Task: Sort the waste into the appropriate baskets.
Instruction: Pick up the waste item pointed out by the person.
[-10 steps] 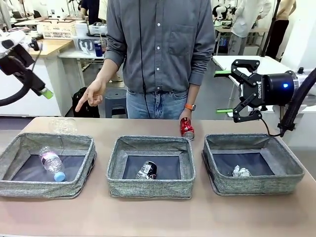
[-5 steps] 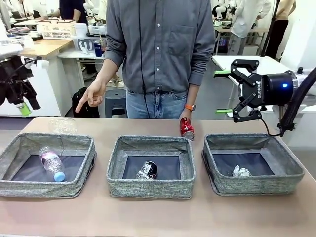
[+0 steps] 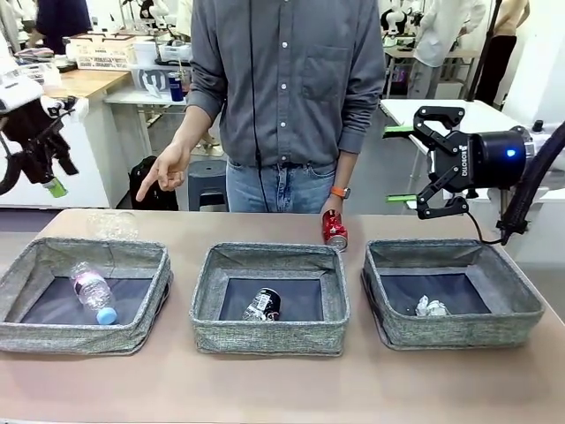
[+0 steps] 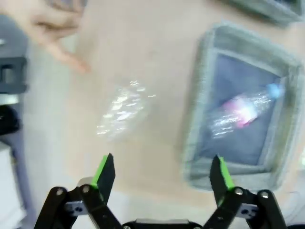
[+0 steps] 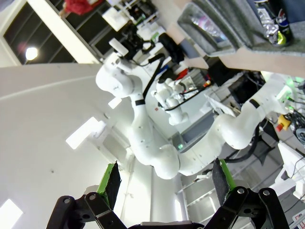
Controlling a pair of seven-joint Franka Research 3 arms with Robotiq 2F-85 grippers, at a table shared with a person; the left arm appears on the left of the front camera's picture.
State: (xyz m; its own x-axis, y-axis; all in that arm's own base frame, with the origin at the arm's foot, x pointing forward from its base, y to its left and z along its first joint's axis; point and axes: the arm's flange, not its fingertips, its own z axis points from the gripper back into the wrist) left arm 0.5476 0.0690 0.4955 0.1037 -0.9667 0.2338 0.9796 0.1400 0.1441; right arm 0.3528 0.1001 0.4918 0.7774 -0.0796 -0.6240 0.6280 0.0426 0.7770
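3 grey baskets stand in 1 row on the table point(image 3: 265, 389), with 1 person in a grey shirt at its far side. The left basket point(image 3: 84, 340) holds 1 pink-label bottle point(image 3: 91, 290), lying on the dark bottom with its blue cap toward the robot. The middle basket point(image 3: 269, 336) holds 1 black-and-white can point(image 3: 262, 304) on its side. The right basket point(image 3: 459, 331) holds 1 white-silver wad point(image 3: 431, 307). 2 pieces of waste are outside the baskets. 1 clear bottle point(image 3: 112, 223) lies on the table just behind the left basket's far wall. 1 red can point(image 3: 334, 230) stands beyond the gap between the middle and right baskets, with the person's hand point(image 3: 331, 205) at its top. The other hand point(image 3: 161, 172) hangs above the table's far edge, only its index finger stretched downward. In all: 2 bottles, 2 cans, 1 wad. Both of the 2 grippers are in the air. The left gripper point(image 4: 163, 166) is raised at the table's left end, jaws wide apart and empty; its wrist camera looks down, blurred, on the clear bottle and the left basket. The right gripper point(image 3: 402, 164) is turned sideways, high beyond the right basket, jaws wide apart and empty.
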